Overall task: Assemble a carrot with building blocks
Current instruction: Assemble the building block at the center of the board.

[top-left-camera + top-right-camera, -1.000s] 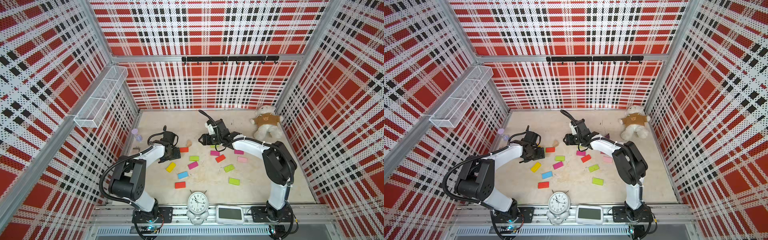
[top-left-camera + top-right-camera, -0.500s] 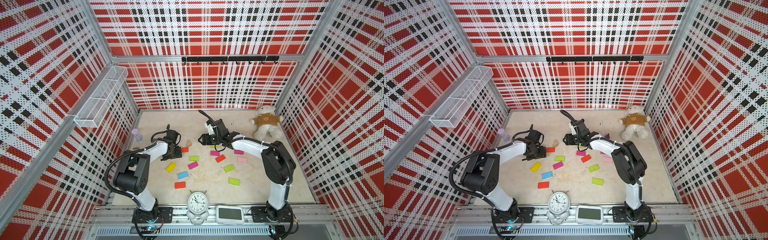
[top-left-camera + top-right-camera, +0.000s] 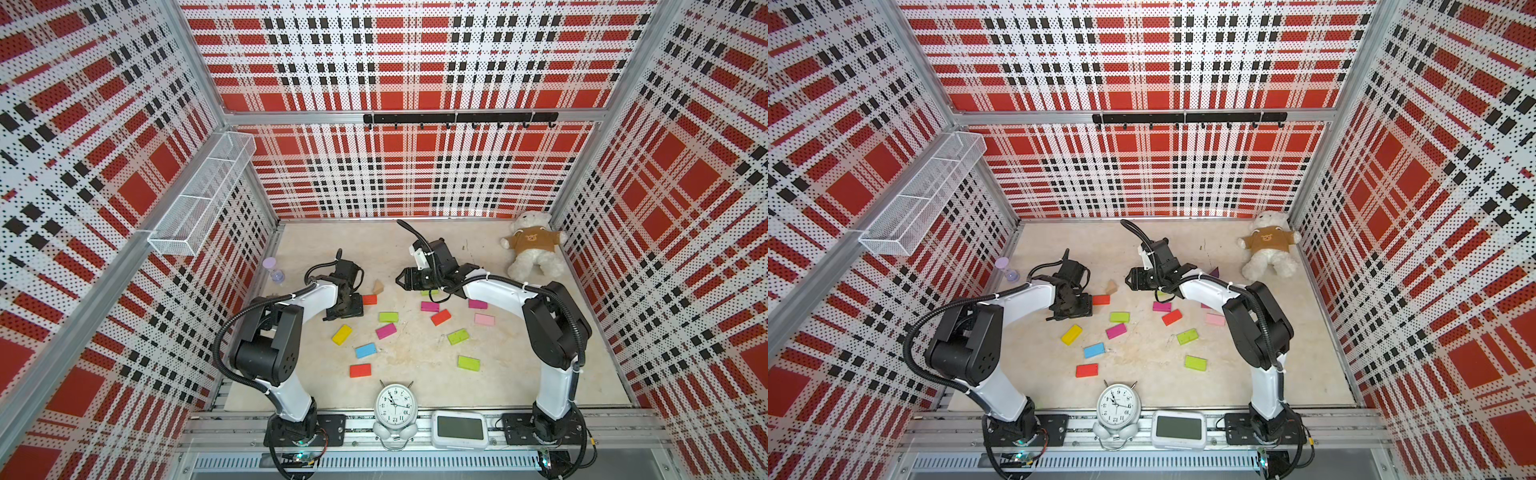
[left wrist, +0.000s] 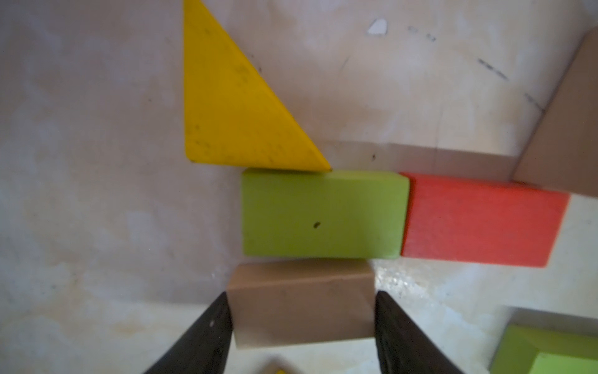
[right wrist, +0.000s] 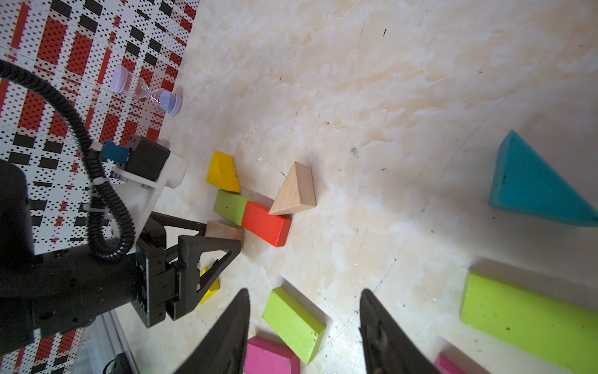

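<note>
In the left wrist view my left gripper [image 4: 301,294] is shut on a tan block [image 4: 302,311], one finger against each end. This block lies against a lime block [image 4: 323,213], which meets a red block [image 4: 482,223] end to end. A yellow wedge [image 4: 239,107] touches the lime block's far side, and a tan wedge [image 5: 296,191] stands by the red one. My right gripper [image 5: 304,290] hangs open above another lime block [image 5: 293,323] and holds nothing. Loose building blocks lie across the floor in both top views, among them yellow [image 3: 341,334], blue [image 3: 366,350] and red [image 3: 360,370].
A teddy bear [image 3: 532,249] sits in the back right corner. An hourglass [image 3: 274,270] stands by the left wall. An alarm clock [image 3: 394,405] and a digital clock [image 3: 459,428] stand at the front edge. A teal wedge [image 5: 534,191] lies behind the right arm.
My left gripper has shifted a little toward the red block and its jaws have narrowed onto the tan block. The right arm has barely moved.
</note>
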Available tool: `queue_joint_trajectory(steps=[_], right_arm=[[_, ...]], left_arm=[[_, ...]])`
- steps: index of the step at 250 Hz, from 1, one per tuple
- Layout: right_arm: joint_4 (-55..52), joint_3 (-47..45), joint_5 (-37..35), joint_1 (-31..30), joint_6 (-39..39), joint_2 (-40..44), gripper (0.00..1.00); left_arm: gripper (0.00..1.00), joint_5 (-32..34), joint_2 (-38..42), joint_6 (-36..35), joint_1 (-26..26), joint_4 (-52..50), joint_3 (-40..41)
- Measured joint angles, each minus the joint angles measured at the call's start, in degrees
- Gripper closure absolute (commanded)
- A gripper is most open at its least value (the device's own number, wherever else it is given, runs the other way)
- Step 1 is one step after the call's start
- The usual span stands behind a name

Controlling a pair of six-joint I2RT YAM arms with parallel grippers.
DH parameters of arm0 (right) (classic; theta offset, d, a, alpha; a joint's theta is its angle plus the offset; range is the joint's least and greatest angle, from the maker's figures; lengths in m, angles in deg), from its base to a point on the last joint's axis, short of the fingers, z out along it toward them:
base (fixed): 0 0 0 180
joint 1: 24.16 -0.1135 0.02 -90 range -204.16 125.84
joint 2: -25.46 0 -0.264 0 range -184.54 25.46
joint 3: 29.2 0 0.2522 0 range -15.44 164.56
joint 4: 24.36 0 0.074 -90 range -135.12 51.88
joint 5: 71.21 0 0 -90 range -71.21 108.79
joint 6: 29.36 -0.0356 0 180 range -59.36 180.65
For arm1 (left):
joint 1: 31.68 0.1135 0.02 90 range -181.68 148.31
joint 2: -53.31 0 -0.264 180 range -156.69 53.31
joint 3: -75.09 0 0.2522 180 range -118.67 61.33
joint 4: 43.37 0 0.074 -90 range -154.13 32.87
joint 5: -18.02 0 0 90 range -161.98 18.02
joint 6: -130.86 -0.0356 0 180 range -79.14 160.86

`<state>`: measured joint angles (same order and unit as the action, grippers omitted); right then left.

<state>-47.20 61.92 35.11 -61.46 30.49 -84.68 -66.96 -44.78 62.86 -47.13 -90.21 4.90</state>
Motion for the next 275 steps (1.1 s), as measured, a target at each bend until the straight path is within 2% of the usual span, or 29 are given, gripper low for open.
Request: queue_joint_trajectory(steps=[223,275], right_arm=[[0.8,0.0,1.2,0.0,-1.2,-0.7,0.45],[0.8,0.0,1.2,0.0,-1.4,-0.7,0.45]], left_arm=[[0.31,1.5,-1.9,-0.9,-1.0,0.1,-1.9],[0.26,1.5,-2.2,-1.1,-1.0,0.1,-2.2]])
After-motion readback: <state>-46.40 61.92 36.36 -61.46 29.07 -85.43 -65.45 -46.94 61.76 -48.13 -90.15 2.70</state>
